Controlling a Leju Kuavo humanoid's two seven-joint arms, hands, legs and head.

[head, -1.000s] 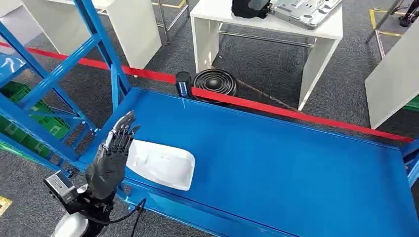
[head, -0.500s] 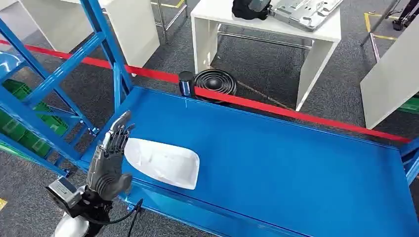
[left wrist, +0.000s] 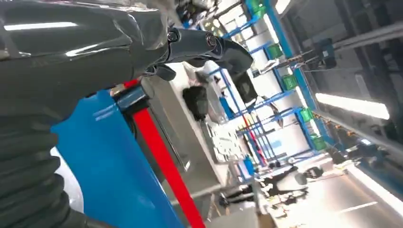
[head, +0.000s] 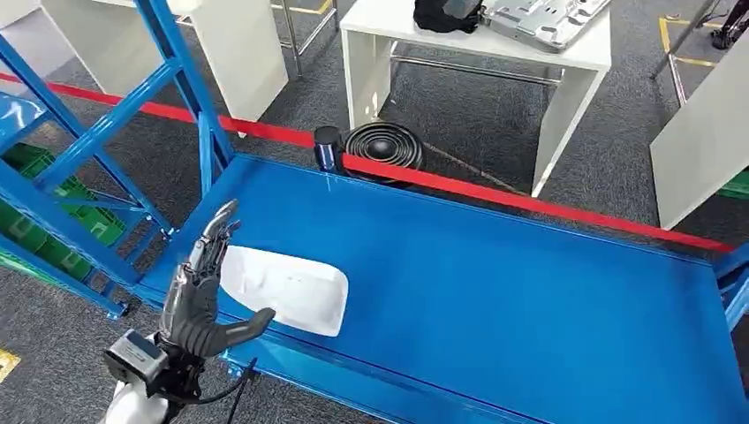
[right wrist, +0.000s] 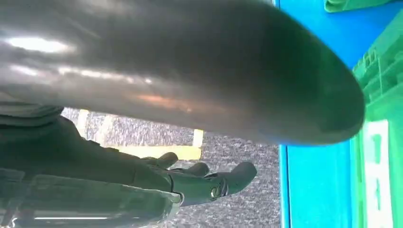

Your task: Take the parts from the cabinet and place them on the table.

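Red tape barrier (head: 495, 194) stretched diagonally across frame, upper left to right edge. Black coiled ring (head: 383, 146) on grey carpet just behind it, dark cylinder post (head: 327, 147) beside. White desk (head: 565, 55) at top centre carrying black bag (head: 446, 14) and grey metal plate (head: 543, 18). Green crates (head: 53, 234) at left edge.

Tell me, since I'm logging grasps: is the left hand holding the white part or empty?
Empty. In the head view the left hand is raised with fingers straight and thumb out, beside the white part lying on the blue table.
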